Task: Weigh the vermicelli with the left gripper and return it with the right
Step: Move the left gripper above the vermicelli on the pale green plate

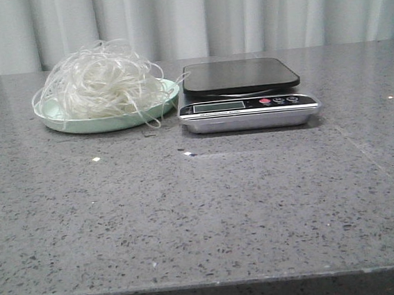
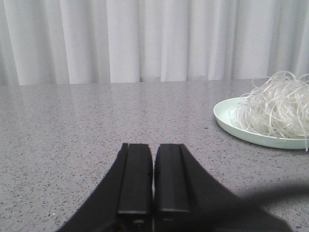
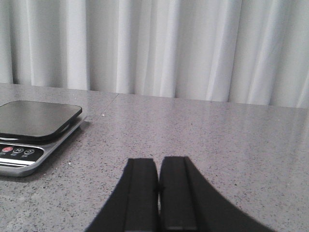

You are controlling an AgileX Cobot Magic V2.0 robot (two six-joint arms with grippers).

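Nearest, low over the grey speckled table (image 1: pixel 204 216): both arms parked, neither visible from the front. Left claw (image 2: pixel 153 186) clenched, fingers pressed together, nothing in it. Right claw (image 3: pixel 159 193) same, clenched and empty.

Mid-table is bare apart from a few pale specks.

Further back, the pale green plate (image 1: pixel 153 108) sits left of center with the vermicelli (image 1: pixel 100 83) piled on it, a loose fluffy tangle about as wide as the plate, some strands hanging over the rim toward the scale. Kitchen scale (image 1: pixel 246 94) just beside the plate on its right, dark platform bare, display toward the front; whether they touch, can't tell. White curtain (image 1: pixel 240 11) behind everything.

Task looks unstarted: nothing weighed yet.

Risks, judging from here: the left claw has to spread before reaching in, or it just shoves the pile. Strands are springy and tangled, so a pinch may lift only part, or drag the plate along. Stragglers could trail off the platform onto the table and skew the reading. Stiff strands may also snap or scatter when squeezed.
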